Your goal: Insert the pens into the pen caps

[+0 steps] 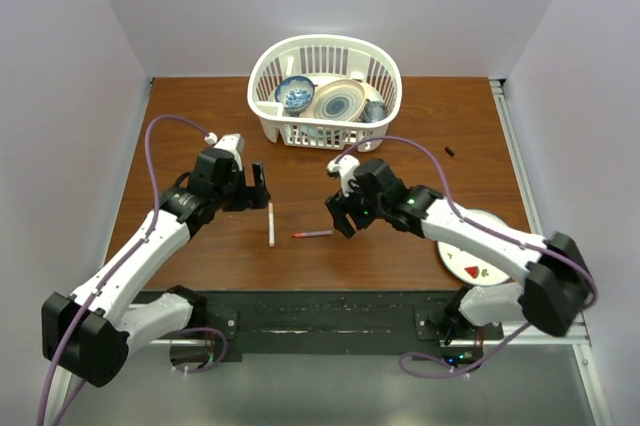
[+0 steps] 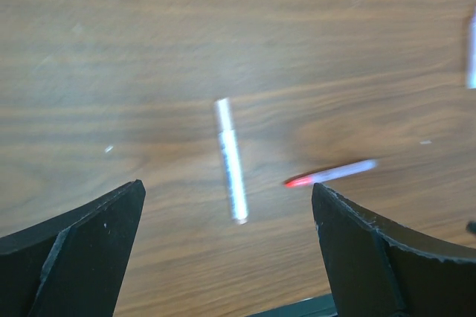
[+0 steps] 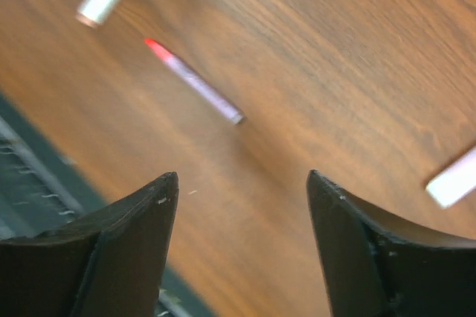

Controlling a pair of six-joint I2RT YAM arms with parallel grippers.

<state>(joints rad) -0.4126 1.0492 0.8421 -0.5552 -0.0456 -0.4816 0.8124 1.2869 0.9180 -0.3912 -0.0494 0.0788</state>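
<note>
Two pens lie on the brown table between my grippers. A white pen [image 1: 271, 224] lies lengthwise, and a pale pen with a red end [image 1: 313, 234] lies crosswise just right of it. My left gripper [image 1: 252, 189] hovers open just behind the white pen [image 2: 230, 161], with the red-ended pen [image 2: 331, 174] by its right finger. My right gripper [image 1: 342, 218] hangs open and empty beside the red-ended pen [image 3: 193, 80]. A tiny black pen cap [image 1: 450, 152] lies far right. Another white stick end [image 3: 454, 179] shows at the edge of the right wrist view.
A white basket [image 1: 268, 76] holding bowls and a plate stands at the back centre. A white plate [image 1: 478, 266] sits at the front right under my right arm. The dark front rail [image 1: 320, 311] runs along the table's near edge.
</note>
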